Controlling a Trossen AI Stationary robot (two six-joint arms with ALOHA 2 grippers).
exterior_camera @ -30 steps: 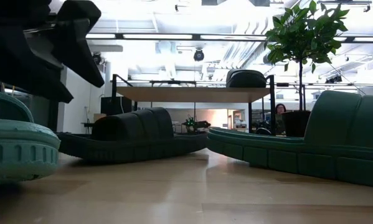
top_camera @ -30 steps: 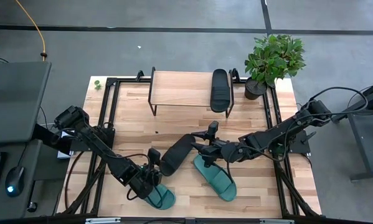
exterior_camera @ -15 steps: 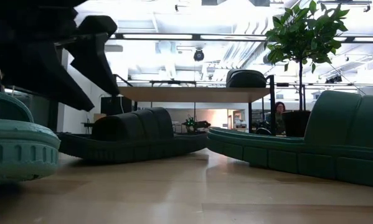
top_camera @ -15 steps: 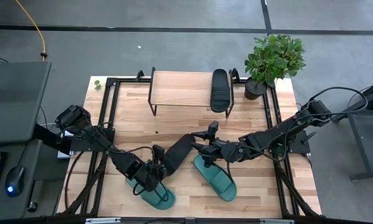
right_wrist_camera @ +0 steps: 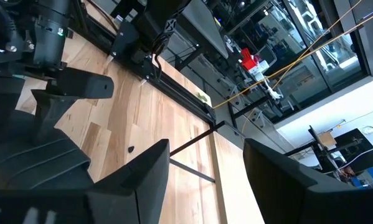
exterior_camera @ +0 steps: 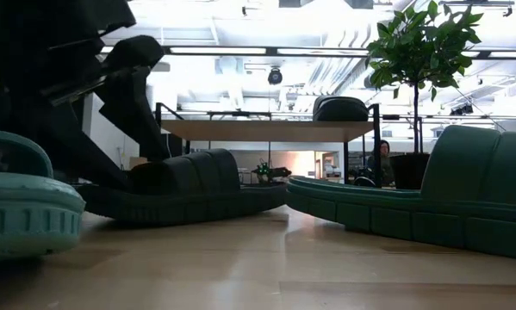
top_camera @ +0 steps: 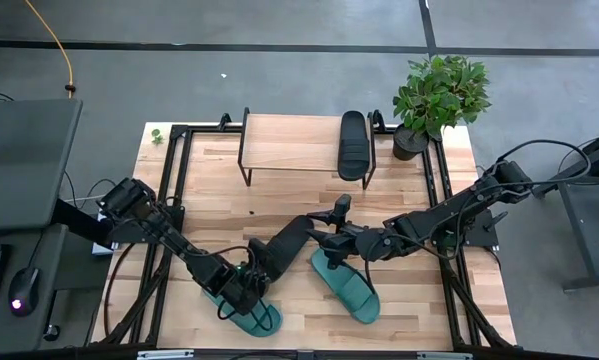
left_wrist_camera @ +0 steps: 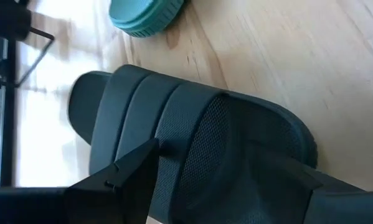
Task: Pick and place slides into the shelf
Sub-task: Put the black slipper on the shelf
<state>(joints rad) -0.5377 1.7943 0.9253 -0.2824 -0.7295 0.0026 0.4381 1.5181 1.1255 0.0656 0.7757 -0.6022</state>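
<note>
On a butcher-block counter, 2 arms converge on 1 black slide lying at mid-counter, tilted between 2 teal slides. The left gripper sits at the black slide's strap end, its jaws spread wide with the strap between them but not yet squeezed; the left wrist view shows one finger against the ribbed strap. The right gripper hovers at the slide's far tip, jaws parted and holding nothing. The second black slide already rests on the shelf, at its right end by the potted plant. A clean pickup likely calls for the left jaws to close squarely across the strap before lifting, keeping clear of the near teal slide. No brand marks or legible writing appear on any item.
</note>
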